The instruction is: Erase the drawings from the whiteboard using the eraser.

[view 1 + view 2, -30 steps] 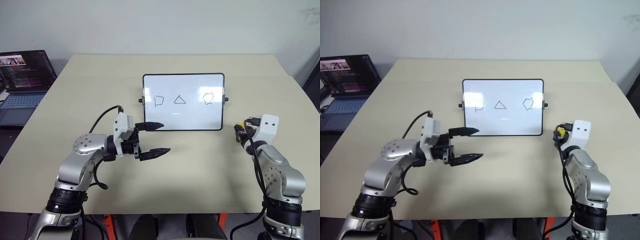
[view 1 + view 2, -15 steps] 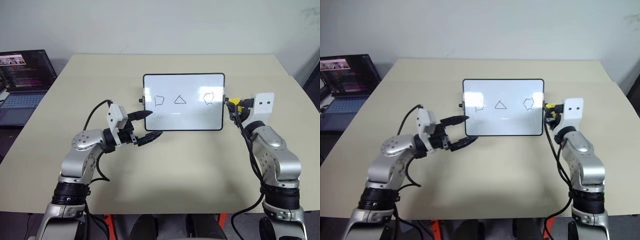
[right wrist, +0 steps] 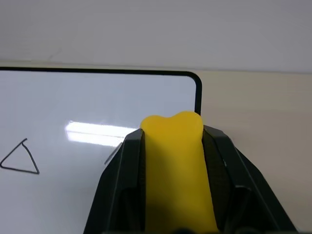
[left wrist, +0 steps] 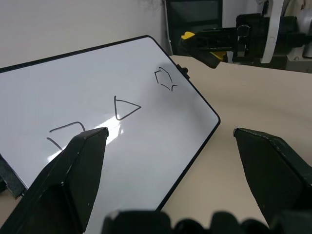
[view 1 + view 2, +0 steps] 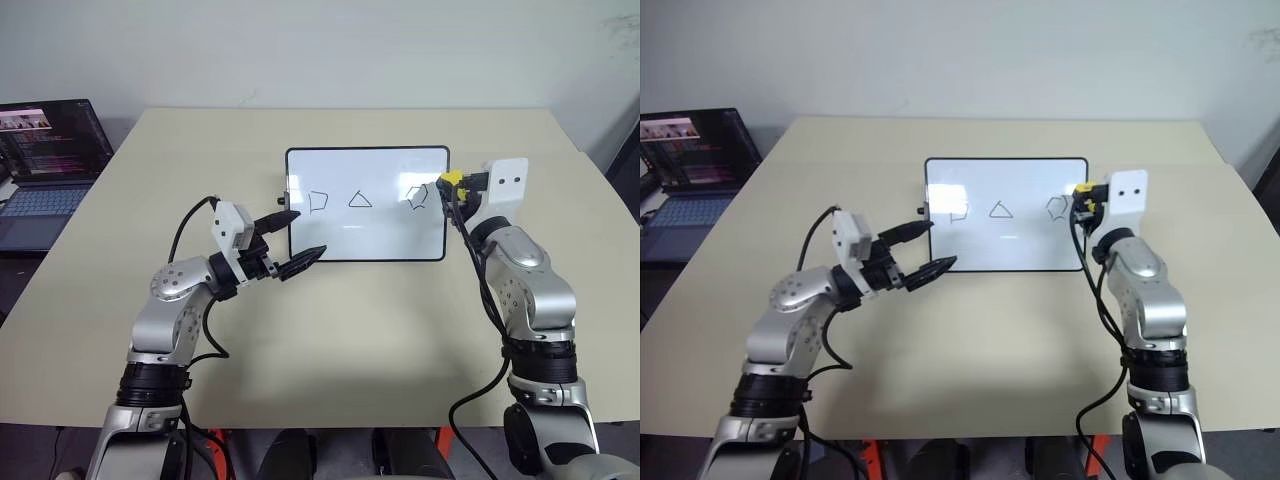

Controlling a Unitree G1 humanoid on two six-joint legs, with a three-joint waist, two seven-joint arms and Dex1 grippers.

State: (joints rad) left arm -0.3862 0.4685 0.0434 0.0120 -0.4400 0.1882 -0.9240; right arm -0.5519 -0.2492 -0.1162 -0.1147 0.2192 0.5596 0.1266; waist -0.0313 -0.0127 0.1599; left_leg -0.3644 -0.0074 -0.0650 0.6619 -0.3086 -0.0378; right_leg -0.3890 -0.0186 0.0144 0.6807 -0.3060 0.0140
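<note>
The whiteboard [image 5: 380,230] stands propped on the table, with the drawings in a row: a square [image 5: 318,202], a triangle [image 5: 360,199] and a hexagon [image 5: 417,194]. My right gripper [image 5: 446,181] is shut on the yellow eraser [image 3: 176,156] and holds it level at the board's upper right edge, close beside the hexagon. Whether the eraser touches the board is unclear. My left gripper [image 5: 305,233] is open at the board's lower left corner, one finger [image 4: 73,170] in front of the square, nothing between the fingers.
An open laptop [image 5: 50,160] sits at the far left, off the table's edge. The beige table [image 5: 370,330] has bare room in front of the board and behind it.
My right gripper has risen and swung left with the eraser, from the table's right side to the board's upper right edge. The left gripper moved forward to the board's lower left corner.
</note>
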